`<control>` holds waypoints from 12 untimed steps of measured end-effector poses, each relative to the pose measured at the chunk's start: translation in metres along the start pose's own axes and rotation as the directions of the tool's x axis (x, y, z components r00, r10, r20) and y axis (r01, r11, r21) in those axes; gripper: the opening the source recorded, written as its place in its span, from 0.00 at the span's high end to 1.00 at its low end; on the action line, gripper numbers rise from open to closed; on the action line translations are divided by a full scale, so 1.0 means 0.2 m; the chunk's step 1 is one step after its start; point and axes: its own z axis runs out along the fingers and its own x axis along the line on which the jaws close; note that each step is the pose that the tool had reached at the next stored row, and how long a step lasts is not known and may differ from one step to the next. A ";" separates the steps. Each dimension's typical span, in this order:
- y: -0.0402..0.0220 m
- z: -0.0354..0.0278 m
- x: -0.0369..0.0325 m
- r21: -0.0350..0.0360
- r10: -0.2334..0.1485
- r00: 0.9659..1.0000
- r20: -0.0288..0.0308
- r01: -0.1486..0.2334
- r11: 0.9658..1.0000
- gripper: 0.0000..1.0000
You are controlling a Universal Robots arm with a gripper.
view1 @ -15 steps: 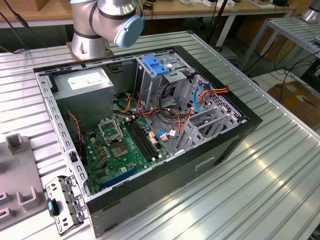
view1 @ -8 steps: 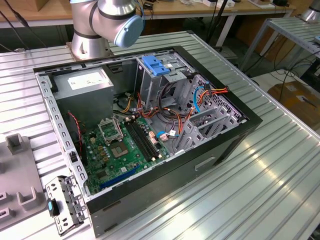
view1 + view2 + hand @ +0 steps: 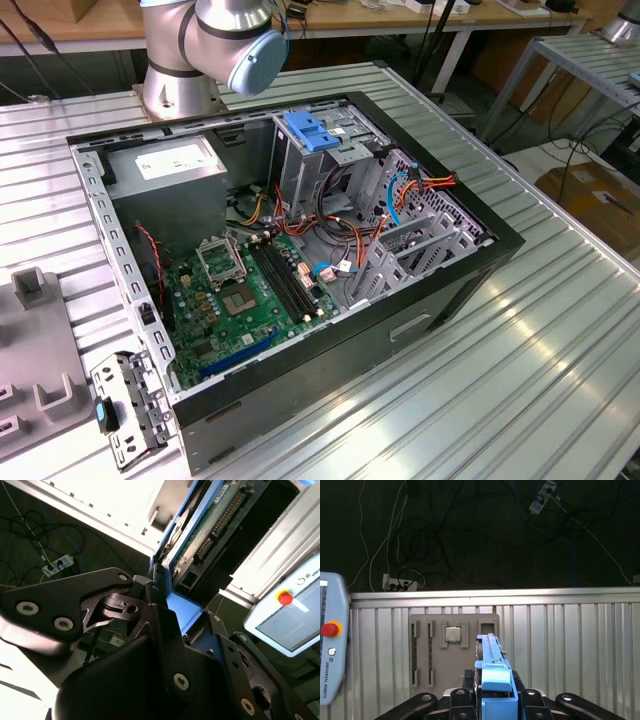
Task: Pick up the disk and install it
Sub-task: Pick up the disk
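Clamping on the disk (image 3: pixel 492 652), the black fingers (image 3: pixel 162 617) of the gripper (image 3: pixel 495 700) are pressing against its two flat sides, and we are entering it as held, edge-on in the first wrist view, with its blue plastic bracket (image 3: pixel 496 677) sitting between the fingers. In the second wrist view we are noting the same disk (image 3: pixel 212 522) showing its green circuit-board face and the blue bracket running along its edge, the gripper (image 3: pixel 172 607) closed tight on it. Beyond the disk in the first wrist view we are listing a grey fixture plate (image 3: pixel 427 655) lying on the ribbed metal tabletop (image 3: pixel 570 645), a small square chip (image 3: pixel 452 634) seated in one of its recesses, and a teach pendant (image 3: pixel 330 650) with a red button; cables and a power strip (image 3: pixel 400 585) are lying on the dark floor. In the exterior view we are cataloguing an open computer case (image 3: pixel 440 290) lying on its side on the tabletop (image 3: pixel 540 370), containing a green motherboard (image 3: pixel 240 300), a grey metal box (image 3: pixel 170 175) with a white sticker, a metal drive cage (image 3: pixel 330 165) with a light-blue latch plate (image 3: pixel 305 130) on top, and loose coloured wires. The arm's base (image 3: pixel 175 80) is standing beside the case's far wall, and a perforated metal panel (image 3: pixel 130 405) with a blue tab is lying near the case's corner at the exterior view's left.
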 end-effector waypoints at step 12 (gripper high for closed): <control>0.001 -0.081 0.003 -0.005 -0.001 0.999 0.052 0.001 1.000 0.63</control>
